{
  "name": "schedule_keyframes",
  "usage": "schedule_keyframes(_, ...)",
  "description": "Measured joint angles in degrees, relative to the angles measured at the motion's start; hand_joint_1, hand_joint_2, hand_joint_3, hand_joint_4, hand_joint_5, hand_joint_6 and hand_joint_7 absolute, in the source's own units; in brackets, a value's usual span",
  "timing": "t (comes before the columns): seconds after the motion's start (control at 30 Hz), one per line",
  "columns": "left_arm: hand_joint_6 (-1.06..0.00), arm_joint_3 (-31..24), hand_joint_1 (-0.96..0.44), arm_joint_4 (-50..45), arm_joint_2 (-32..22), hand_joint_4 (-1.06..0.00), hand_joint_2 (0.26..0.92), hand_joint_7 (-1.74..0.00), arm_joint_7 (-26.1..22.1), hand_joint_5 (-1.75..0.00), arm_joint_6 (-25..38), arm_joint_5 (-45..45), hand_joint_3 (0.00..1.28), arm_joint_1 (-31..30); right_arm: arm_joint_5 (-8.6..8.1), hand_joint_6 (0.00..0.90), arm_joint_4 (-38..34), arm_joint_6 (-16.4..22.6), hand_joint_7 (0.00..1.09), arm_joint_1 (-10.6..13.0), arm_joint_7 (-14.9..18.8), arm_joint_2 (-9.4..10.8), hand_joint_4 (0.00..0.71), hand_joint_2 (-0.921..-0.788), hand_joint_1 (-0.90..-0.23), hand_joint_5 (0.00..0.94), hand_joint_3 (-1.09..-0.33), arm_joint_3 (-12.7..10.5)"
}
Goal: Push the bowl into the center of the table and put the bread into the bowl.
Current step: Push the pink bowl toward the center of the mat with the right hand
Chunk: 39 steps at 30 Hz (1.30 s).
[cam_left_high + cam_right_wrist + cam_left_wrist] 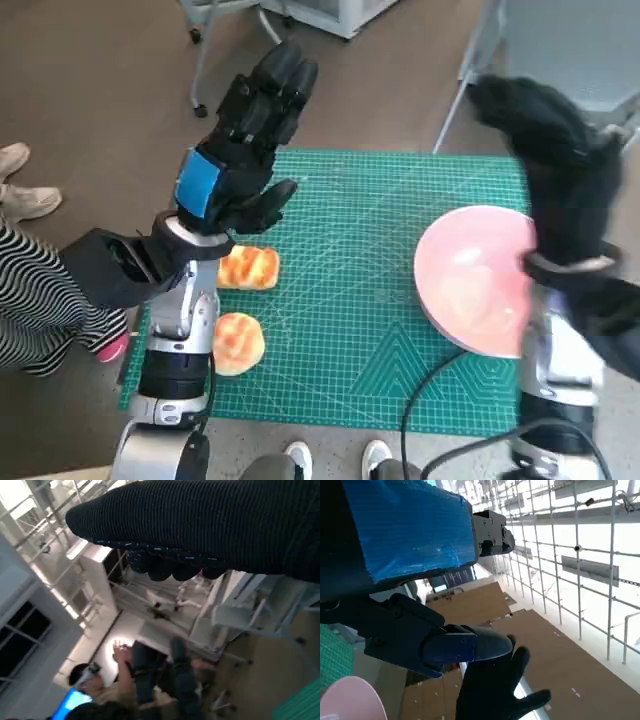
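Neither part of the task looks done. The pink bowl [475, 280] sits at the right side of the green cutting mat [350, 300] that covers the tabletop, its edge reaching the mat's right border, well off the centre. Two pieces of bread [247, 268] lie near the mat's left edge, one just behind the other [238, 342], both well apart from the bowl and outside it. The left hand [245, 140] is raised above the mat's far left part, fingers spread and holding nothing. The right hand [545, 125], in its black glove, is lifted over the bowl's far side; it appears empty, though whether its fingers are spread or curled cannot be told. Pushing and loading both remain.
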<state>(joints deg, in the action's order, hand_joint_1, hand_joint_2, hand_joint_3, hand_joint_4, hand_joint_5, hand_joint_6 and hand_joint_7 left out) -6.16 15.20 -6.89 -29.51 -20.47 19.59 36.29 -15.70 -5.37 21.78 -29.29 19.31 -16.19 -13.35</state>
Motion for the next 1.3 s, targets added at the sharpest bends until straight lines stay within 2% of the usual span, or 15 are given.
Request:
schedule_keyframes(0.13,0.0,-0.42,-0.67,0.59,-0.14,-0.04,0.921,-0.31,0.01,-0.01,-0.54,0.0,0.41,-0.1,-0.05,-0.001,-3.57,2.5,0.56,1.29,-0.64,-2.65,0.131,-0.921,-0.645,0.0,-0.66,-4.28)
schedule_keyframes(0.3,0.0,-0.56,-0.67,1.67,-0.04,-0.04,0.921,-0.31,0.02,-0.01,-1.22,-0.03,0.41,-0.1,0.36,-0.001,-10.12,6.05,0.53,2.4,-3.29,-4.54,0.109,-0.921,-0.652,0.0,-0.673,-8.67)
schedule_keyframes(0.53,0.0,-0.79,-0.67,2.87,-0.03,-0.03,0.921,-0.31,-0.01,0.0,-1.99,-0.13,0.41,-0.09,0.41,-0.001,-20.5,8.9,0.51,3.62,-6.5,-6.32,0.101,-0.921,-0.663,0.001,-0.704,-12.32)
schedule_keyframes(0.63,0.0,-0.84,-0.68,3.65,-0.03,-0.03,0.921,-0.31,-0.07,0.0,-2.43,-0.13,0.41,-0.06,0.87,-0.001,-24.04,9.74,0.49,3.88,-8.17,-6.36,0.088,-0.921,-0.648,0.0,-0.72,-12.91)
schedule_keyframes(0.77,0.0,-0.92,-0.68,4.52,-0.06,-0.03,0.921,-0.31,-0.19,0.0,-2.63,-0.13,0.41,-0.04,2.43,-0.001,-28.3,10.58,0.48,4.01,-10.02,-6.36,0.088,-0.921,-0.608,0.003,-0.759,-12.95)
schedule_keyframes(0.9,0.0,-1.05,-0.68,5.12,-0.16,-0.03,0.921,-0.31,-0.46,0.0,-2.78,-0.13,0.41,0.09,2.81,-0.001,-33.2,11.64,0.48,3.92,-10.86,-6.37,0.094,-0.921,-0.585,0.006,-0.787,-12.87)
schedule_keyframes(1.1,0.0,-1.18,-0.67,5.24,-0.5,-0.03,0.921,-0.31,-0.72,0.0,-2.77,-0.13,0.42,0.36,3.32,-0.001,-41.36,13.11,0.5,3.0,-11.13,-6.35,0.104,-0.921,-0.58,0.009,-0.8,-12.47)
schedule_keyframes(1.3,0.0,-1.27,-0.67,5.33,-1.14,-0.03,0.921,-0.3,-1.11,0.0,-2.77,-0.12,0.42,0.89,2.77,-0.001,-49.57,14.12,0.48,0.58,-9.5,-6.32,0.107,-0.921,-0.573,0.008,-0.811,-12.3)
